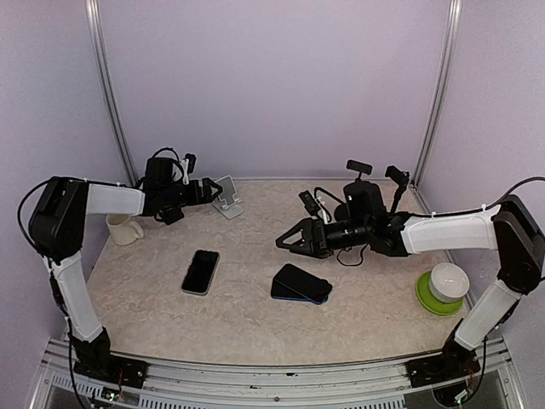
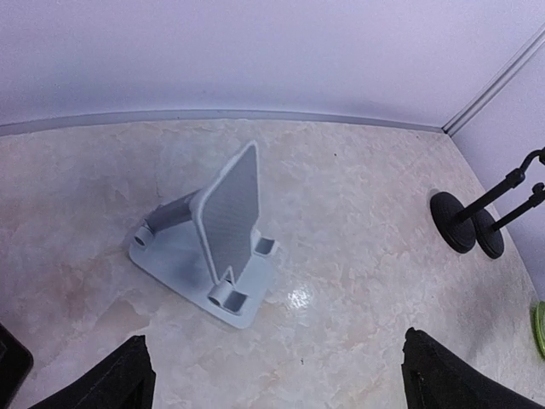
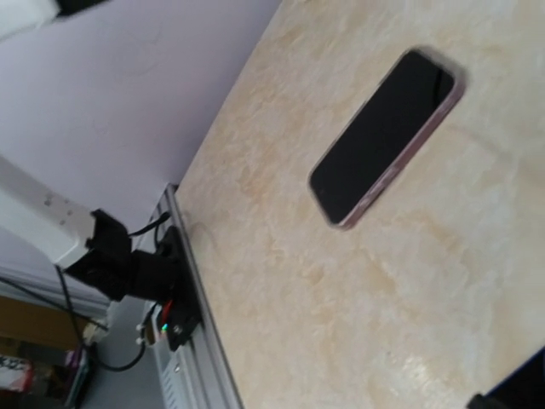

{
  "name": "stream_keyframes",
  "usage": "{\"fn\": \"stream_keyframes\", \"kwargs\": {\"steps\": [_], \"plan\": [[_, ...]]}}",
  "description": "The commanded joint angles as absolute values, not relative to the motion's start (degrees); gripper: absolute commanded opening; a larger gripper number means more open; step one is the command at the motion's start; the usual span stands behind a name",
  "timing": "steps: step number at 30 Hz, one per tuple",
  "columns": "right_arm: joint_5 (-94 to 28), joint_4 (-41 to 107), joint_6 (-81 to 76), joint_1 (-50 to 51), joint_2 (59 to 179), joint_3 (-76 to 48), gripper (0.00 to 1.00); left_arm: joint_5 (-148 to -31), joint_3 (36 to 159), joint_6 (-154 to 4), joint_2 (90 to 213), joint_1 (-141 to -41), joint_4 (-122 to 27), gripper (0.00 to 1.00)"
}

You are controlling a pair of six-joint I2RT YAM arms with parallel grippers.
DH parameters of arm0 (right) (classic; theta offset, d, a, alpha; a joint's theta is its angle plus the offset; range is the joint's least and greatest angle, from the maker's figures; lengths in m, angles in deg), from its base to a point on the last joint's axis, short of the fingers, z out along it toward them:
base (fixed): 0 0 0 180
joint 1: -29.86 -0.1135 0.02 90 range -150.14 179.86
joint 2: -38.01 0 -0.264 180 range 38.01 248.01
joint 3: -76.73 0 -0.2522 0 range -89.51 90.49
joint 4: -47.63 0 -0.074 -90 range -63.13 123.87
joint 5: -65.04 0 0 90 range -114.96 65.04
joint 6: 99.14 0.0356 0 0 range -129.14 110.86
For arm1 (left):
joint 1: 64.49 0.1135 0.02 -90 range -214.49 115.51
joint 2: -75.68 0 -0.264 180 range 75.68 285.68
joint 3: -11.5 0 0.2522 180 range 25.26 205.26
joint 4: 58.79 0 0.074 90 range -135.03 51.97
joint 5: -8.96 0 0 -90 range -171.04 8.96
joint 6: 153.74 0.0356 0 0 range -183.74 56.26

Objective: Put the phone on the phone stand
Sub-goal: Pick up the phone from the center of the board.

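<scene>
- The left gripper (image 2: 272, 362) is released, its fingers (image 2: 128, 375) spread wide at the lower corners of the wrist view.
- The stand (image 2: 213, 243) is seen just ahead of those fingers, untouched, set on the table (image 1: 255, 324) near the back wall with its back plate tilted.
- The right gripper (image 1: 285, 242) is held low over the table's middle, pointing left; it is released.
- The phone (image 1: 201, 271) is laid flat, screen up, left of the right gripper and well apart from the stand.
- A dark slab (image 1: 301, 284) is found near the phone's right.
- A mug (image 1: 124, 228) is placed by the left wall.
</scene>
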State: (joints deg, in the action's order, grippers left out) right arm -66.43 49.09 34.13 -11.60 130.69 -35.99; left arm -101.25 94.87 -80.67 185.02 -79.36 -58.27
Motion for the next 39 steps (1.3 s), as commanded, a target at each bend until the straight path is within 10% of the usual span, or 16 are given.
{"fn": "stream_keyframes", "kwargs": {"steps": [1,18,39], "plan": [[-61.6,42.7,29.7,-11.3,128.1,-32.7,1.00,-94.5,91.4,-81.4,179.5,-83.4,-56.0,0.99],[-58.8,40.7,28.8,-11.3,125.7,-32.4,1.00,-71.7,84.0,-87.1,165.8,-94.4,-41.8,0.99],[-60.4,42.4,29.1,-11.3,125.6,-34.0,1.00,-74.4,75.4,-88.7,164.2,-98.6,-34.8,0.99]]}}
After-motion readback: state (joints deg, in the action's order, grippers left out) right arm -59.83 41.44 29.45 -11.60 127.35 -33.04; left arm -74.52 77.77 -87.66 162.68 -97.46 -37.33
